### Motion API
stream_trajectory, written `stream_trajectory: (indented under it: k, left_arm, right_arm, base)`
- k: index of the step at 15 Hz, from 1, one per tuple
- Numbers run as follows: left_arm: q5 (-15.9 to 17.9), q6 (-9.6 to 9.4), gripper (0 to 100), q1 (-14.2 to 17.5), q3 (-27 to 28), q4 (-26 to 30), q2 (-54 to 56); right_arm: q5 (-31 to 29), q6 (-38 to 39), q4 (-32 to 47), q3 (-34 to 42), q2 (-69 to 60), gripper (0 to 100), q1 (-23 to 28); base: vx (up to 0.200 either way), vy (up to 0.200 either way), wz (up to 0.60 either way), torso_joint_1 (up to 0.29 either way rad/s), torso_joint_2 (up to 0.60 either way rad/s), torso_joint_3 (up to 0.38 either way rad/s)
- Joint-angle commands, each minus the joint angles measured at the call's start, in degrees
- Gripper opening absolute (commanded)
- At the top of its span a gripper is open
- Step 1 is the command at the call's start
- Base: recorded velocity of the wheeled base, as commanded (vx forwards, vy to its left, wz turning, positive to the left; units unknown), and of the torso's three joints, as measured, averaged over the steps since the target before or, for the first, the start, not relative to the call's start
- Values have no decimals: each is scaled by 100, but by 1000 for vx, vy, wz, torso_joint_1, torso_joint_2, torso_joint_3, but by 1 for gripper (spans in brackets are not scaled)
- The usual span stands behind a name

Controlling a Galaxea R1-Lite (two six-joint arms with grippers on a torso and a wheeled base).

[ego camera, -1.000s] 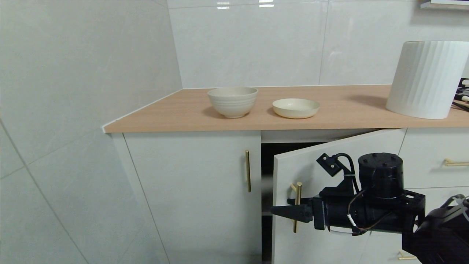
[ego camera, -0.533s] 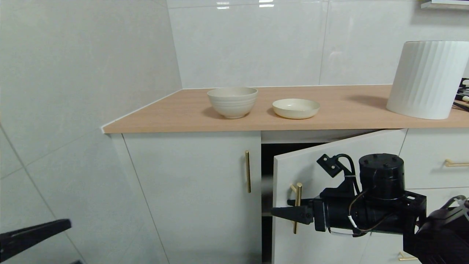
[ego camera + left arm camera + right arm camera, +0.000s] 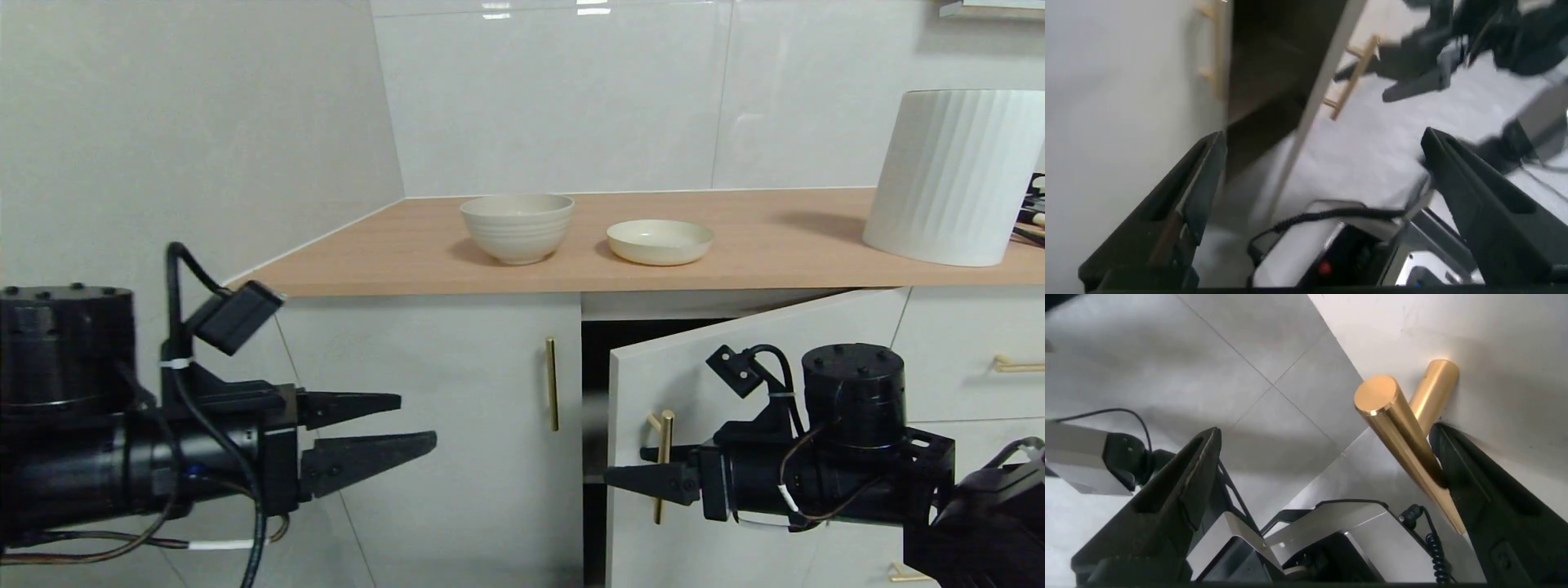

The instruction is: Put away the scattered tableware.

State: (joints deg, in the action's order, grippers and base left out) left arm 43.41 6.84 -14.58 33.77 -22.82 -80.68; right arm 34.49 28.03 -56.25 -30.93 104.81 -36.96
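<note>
A ribbed beige bowl [image 3: 518, 226] and a shallow cream dish [image 3: 660, 241] stand side by side on the wooden counter [image 3: 775, 237]. My right gripper [image 3: 629, 469] is low, in front of the ajar cabinet door [image 3: 735, 343]. It is open, and the door's gold handle [image 3: 1404, 425] stands between its fingers, against one of them. My left gripper [image 3: 412, 423] is open and holds nothing. It hovers in front of the closed left cabinet door [image 3: 457, 425], well below the counter. In the left wrist view, beyond the left gripper [image 3: 1323, 143], I see the gold handle [image 3: 1351, 73] and the right gripper [image 3: 1413, 69].
A tall white ribbed container [image 3: 951, 175] stands on the counter at the right, with dark utensils [image 3: 1030, 216] behind it. The closed left door has its own gold handle [image 3: 553, 382]. A tiled wall [image 3: 188, 147] bounds the left side. Drawers with gold pulls [image 3: 1016, 363] lie to the right.
My left arm has come into the head view from the lower left, its gripper now open before the left door. The right gripper and the ajar door have barely moved.
</note>
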Motion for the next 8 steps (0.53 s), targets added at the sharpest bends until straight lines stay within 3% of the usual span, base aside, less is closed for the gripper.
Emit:
stream_trajectory:
  k: [1,4,5,6,8]
  left_arm:
    - [10,2,100,-353,-19,-91,-774]
    - [1,10,100,-493,-46,-557,-1205]
    - [1,98,100,-555,-46,-724,-1345]
    - [1,213,0,-599,-37,-882,-1433]
    - [1,380,0,-643,33,-1181,-1635]
  right_arm:
    - [5,-8,-18,17,-102,100,-92]
    - [5,1,-9,43,-137,100,-101]
    - [5,1,-9,43,-119,100,-101]
    - [5,1,-9,43,-110,100,-127]
    - [5,1,-18,61,-119,100,-127]
  base:
    - [0,0,0,0,0,0]
    - [0,0,0,0,0,0]
    - [0,0,0,0,0,0]
    - [0,0,0,0,0,0]
    - [0,0,0,0,0,0]
